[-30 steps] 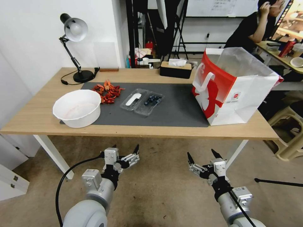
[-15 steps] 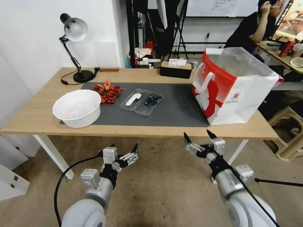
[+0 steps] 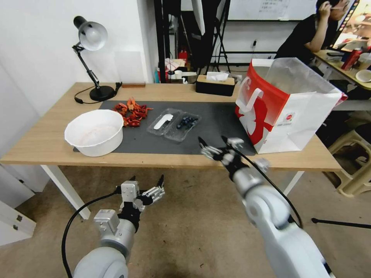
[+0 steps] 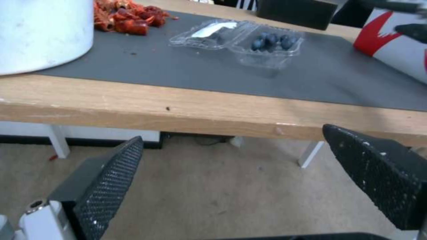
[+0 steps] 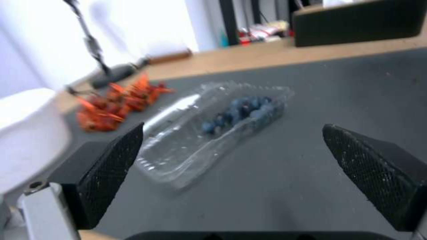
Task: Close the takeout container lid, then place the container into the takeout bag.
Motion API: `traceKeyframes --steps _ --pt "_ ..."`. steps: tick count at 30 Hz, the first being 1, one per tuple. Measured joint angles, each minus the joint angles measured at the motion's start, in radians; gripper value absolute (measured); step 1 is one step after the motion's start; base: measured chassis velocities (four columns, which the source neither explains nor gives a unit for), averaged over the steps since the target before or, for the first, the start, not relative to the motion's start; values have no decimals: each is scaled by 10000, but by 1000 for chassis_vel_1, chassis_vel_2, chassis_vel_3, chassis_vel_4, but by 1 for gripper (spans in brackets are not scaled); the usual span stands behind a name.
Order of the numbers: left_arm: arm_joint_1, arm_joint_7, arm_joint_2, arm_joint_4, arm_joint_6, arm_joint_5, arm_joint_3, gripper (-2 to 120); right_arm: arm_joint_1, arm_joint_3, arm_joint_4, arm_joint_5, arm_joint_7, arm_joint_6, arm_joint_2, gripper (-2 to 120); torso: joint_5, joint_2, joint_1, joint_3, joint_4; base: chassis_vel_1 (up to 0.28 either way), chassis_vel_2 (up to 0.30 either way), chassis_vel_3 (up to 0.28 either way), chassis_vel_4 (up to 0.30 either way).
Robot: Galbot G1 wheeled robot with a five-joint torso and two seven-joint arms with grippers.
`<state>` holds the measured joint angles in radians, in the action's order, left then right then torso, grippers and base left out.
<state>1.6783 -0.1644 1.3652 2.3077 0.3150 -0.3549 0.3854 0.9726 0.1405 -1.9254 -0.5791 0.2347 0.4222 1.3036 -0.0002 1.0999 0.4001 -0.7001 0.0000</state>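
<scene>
Takeout container [image 3: 175, 124] lies open (lid [image 3: 163, 121] label shows no legible writing).

Container [image 3: 174, 125]: clear, shallow clamshell, lying open and flat on the dark mat [image 3: 216, 133], about mid-table, nearer the mat's far edge than its near edge, set at a slant to the table edges. Tray half [image 3: 184, 126] toward the bag, holding a small cluster of dark blueberries [image 3: 187, 122]. Lid [image 3: 164, 121] hinged back on the far-left side, resting flat on the mat, white label facing up. Bag [image 3: 288, 106]: large, boxy, red and white, standing upright at the table's right end, partly on the mat's right edge, mouth open, translucent liner rising above the rim, white strap handle hanging down the red side. Well apart from the container.
</scene>
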Motion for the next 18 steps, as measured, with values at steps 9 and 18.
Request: traceKeyframes --steps 9,18 --pt "-57 -49 -5 -216 -133 -85 96 100 -2563 -1545 1485 -932 3298 2062 963 100 -1 0 1 0 2 0 0 0 0" --pt "-22 -74 15 -281 -246 -85 100 100 -3593 -2300 2467 -1814 5490 3130 1467 100 1 0 1 1 1 0 0 0 0"
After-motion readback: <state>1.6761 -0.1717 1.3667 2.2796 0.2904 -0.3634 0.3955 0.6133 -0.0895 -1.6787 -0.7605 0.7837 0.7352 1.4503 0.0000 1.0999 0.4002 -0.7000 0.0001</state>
